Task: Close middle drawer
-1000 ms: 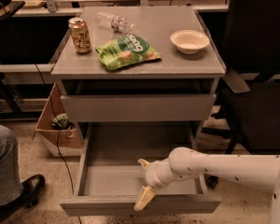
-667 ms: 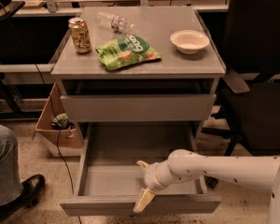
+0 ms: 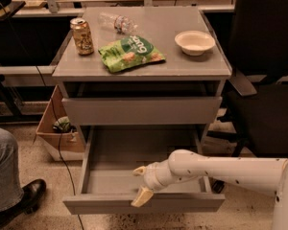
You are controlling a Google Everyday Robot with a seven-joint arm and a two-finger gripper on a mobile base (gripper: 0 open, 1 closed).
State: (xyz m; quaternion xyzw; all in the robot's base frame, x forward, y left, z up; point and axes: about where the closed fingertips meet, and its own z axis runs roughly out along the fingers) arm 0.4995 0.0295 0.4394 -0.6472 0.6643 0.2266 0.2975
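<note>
Pincer (image 3: pixel 140 184) spread wide, lower finger at the front lip | middle drawer (image 3: pixel 110 176) hangs far out beneath the counter (image 3: pixel 182 63), tray bare | closing just started, most of the push remains

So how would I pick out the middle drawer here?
Start at the grey cabinet with the gold can and green snack bag on top. Under its taller upper drawer front, the wide shallow grey middle drawer is the only one pulled out, bare tray showing, with the white arm's open tool at its front edge.
</note>
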